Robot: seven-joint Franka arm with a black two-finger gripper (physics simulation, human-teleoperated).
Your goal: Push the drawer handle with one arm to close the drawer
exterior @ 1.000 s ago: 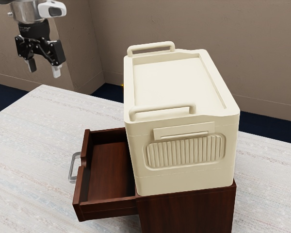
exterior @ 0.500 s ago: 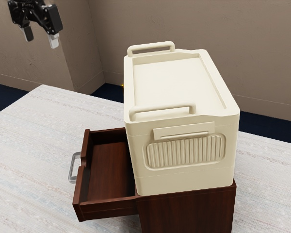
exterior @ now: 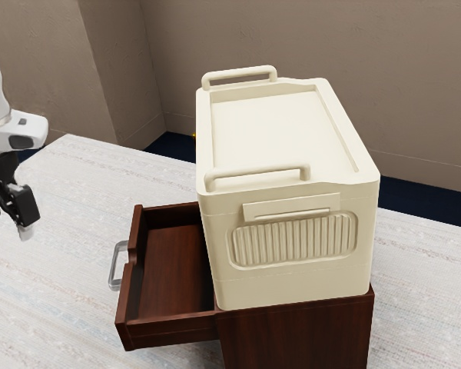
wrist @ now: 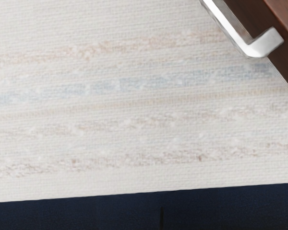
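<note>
Your gripper (exterior: pixel 8 221), fingers spread and empty, hovers near the table's (exterior: pixel 69 207) edge, apart from the open drawer's (exterior: pixel 167 269) handle (exterior: pixel 114 266).

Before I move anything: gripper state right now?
Gripper: open, fingers apart with nothing between them, clear of the drawer handle.

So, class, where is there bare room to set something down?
Bare: the table between gripper and drawer handle; the drawer's floor, as far as it shows; the box's top, between its raised handles. Crowded: the cabinet's top, under the box, and the narrow gap between drawer handle and drawer.
</note>
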